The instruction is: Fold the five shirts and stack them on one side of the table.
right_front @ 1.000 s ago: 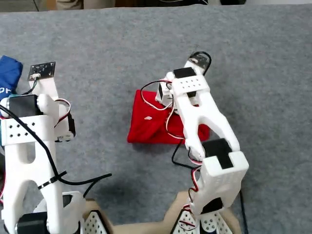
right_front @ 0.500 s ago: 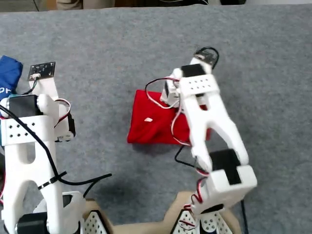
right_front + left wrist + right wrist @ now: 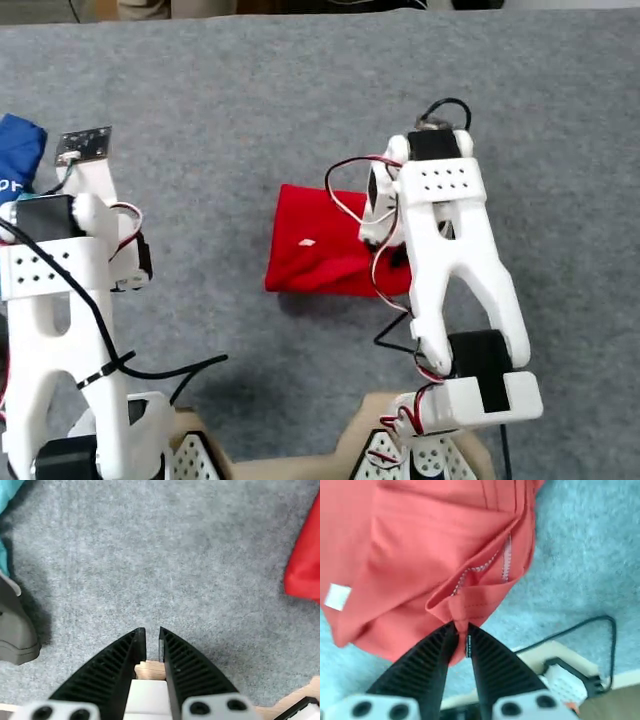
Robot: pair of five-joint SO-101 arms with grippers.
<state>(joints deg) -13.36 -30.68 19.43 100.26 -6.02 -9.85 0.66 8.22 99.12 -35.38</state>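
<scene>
A red shirt (image 3: 320, 252) lies folded near the middle of the grey table (image 3: 250, 100), with a small white tag on top. My right gripper (image 3: 460, 628) is shut on a pinched fold of the red shirt (image 3: 435, 555) at its right side; in the high view the right arm (image 3: 440, 230) covers that side. A blue shirt (image 3: 18, 150) sits at the table's far left edge. My left gripper (image 3: 152, 639) hangs over bare table with its black fingers almost touching and nothing between them; the red shirt's edge (image 3: 305, 565) shows off to one side.
A teal cloth (image 3: 7, 495) and a dark grey base (image 3: 15, 630) show beside the left arm. Both arm mounts stand on a wooden board (image 3: 350, 440) at the front edge. Loose wires (image 3: 350, 185) hang from the right arm over the red shirt.
The right arm has swung to the right, and its gripper has closed on a fold of the red shirt. The left arm has stayed still.
</scene>
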